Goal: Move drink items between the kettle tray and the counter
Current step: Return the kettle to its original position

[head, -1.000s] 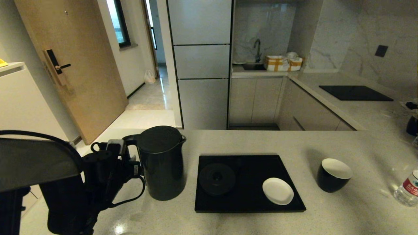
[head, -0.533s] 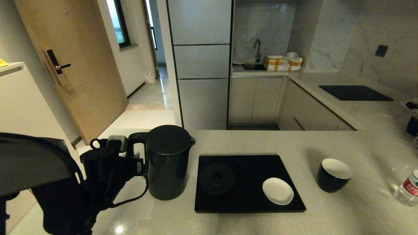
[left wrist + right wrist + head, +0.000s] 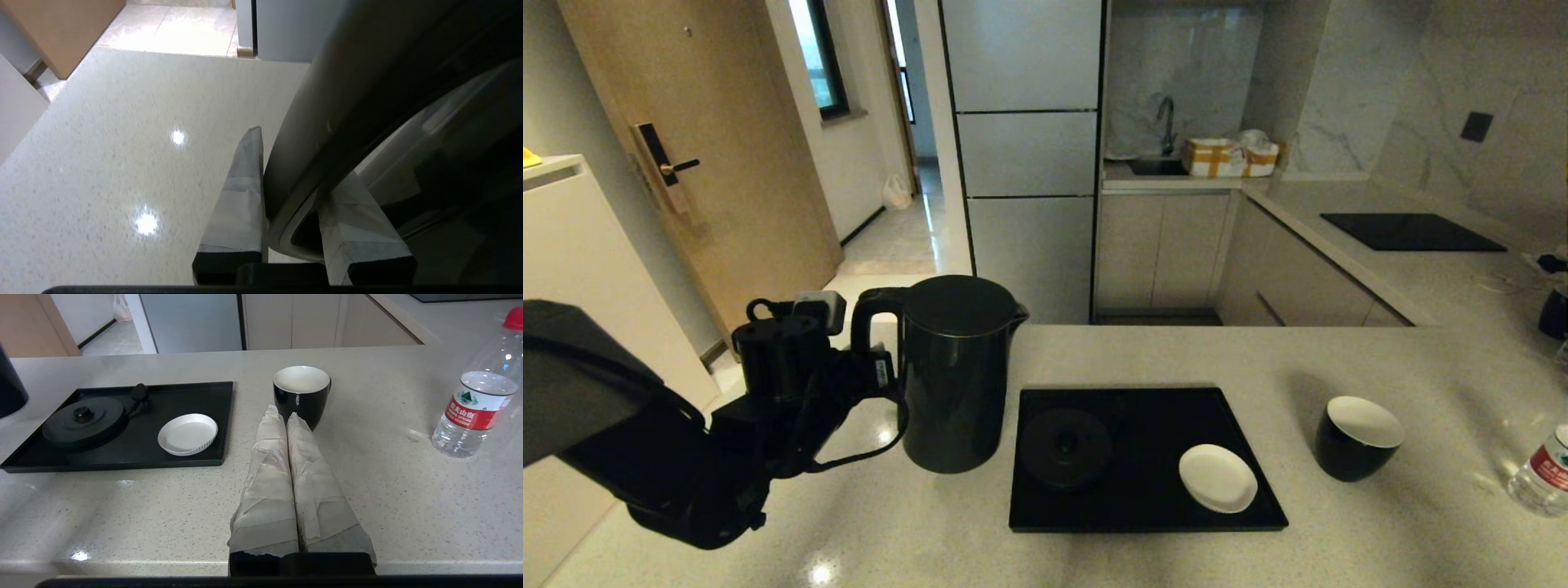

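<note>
- Your left gripper (image 3: 290, 196) has its jaws clamped on the kettle (image 3: 956, 371) handle, the kettle just left of the kettle tray (image 3: 1147, 510).
- Next, judge the carry onto the round base (image 3: 1066, 447).
- Your right gripper (image 3: 286, 416), jaws closed and empty, hovers above the worktop (image 3: 1380, 539).

A small white saucer (image 3: 1218, 478) with a fluted rim lies flat, empty and right side up. Behind it, a black glass cooktop (image 3: 1411, 232) is set flush into the far worktop on the right, near a dark wall socket (image 3: 1476, 126), and further back a sink with a dark tap (image 3: 1167, 122) stands beside two white-and-yellow boxes (image 3: 1230, 157). On the left a wooden door (image 3: 694, 155) with a black lock and lever handle stands next to a passage where a white bag (image 3: 898, 193) sits on the floor, and tall pale grey cabinet fronts (image 3: 1027, 155) fill the middle.
</note>
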